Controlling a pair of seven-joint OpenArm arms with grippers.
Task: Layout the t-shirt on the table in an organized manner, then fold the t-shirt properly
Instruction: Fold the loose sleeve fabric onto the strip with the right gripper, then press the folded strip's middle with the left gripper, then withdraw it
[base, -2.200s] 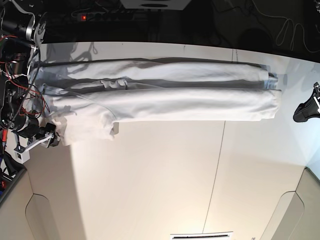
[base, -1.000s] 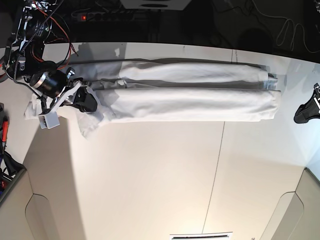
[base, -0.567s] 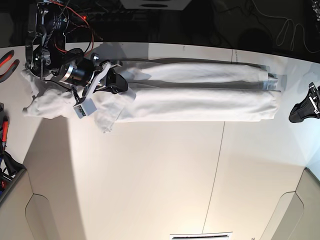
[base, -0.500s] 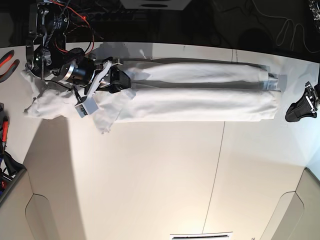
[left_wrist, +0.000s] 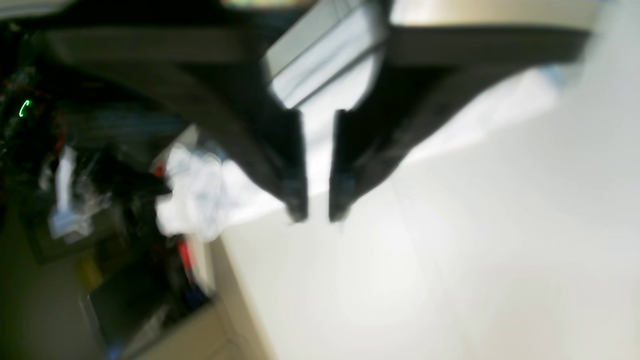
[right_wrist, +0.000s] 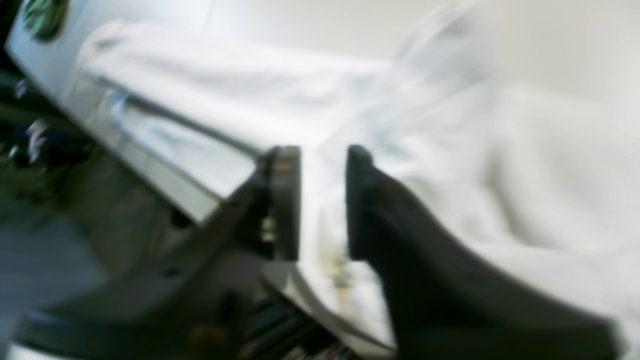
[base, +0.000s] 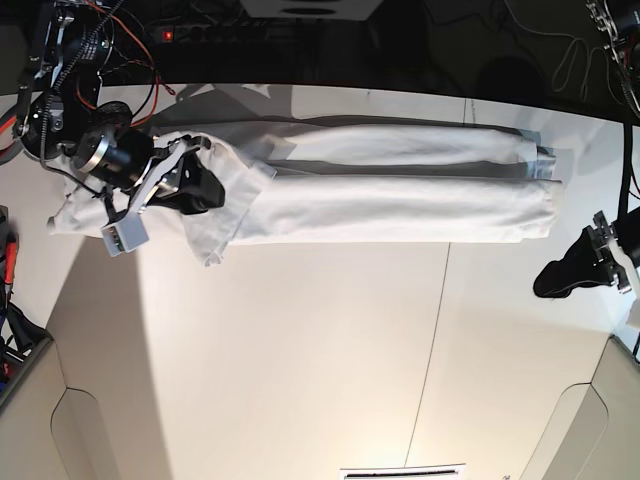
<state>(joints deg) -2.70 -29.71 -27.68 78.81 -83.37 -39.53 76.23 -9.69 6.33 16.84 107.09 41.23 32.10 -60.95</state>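
The white t-shirt (base: 400, 205) lies as a long narrow folded band across the far part of the off-white table (base: 320, 350). Its left end is bunched and doubled over. My right gripper (base: 205, 187) is over that left end. In the right wrist view its jaws (right_wrist: 320, 160) stand close together with white cloth (right_wrist: 525, 175) between them. My left gripper (base: 548, 283) hovers above bare table, right of and below the shirt's right end. In the left wrist view (left_wrist: 316, 215) its jaws are empty, with only a thin slit between them. Both wrist views are blurred.
A thin dark seam (base: 430, 350) runs down the table. Cables and a power strip (base: 190, 35) lie beyond the far edge. A red-handled tool (base: 8, 255) sits at the left edge. Rounded cutouts mark the near corners (base: 80, 440).
My right gripper carried the shirt's left corner up and rightward over the band, then drew back left and down. My left gripper rose and moved inward from the right edge.
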